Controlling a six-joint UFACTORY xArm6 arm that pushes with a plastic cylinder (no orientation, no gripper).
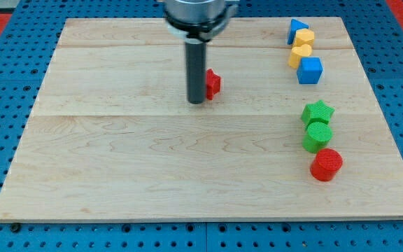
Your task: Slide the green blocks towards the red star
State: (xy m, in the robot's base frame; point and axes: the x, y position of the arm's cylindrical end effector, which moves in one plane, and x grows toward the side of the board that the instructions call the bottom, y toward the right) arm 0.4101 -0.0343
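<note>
Blocks number eight on the table (117, 175): two green, a green star (317, 112) and a green cylinder (317, 136), touching near the right edge; two red, a red cylinder (326, 164) just below them and a red star (213, 82) mid-table, half hidden; a blue triangle (297, 30), blue cube (310, 70), and two yellow, a yellow hexagon (304, 38) and yellow heart (300, 55), at the top right corner. My tip (196, 102), a bare rod tool holding nothing, touches the red star's left side, well apart from the greens.

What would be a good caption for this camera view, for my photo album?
My tip rests beside the red star, while the green star and green cylinder wait at the view's right.
</note>
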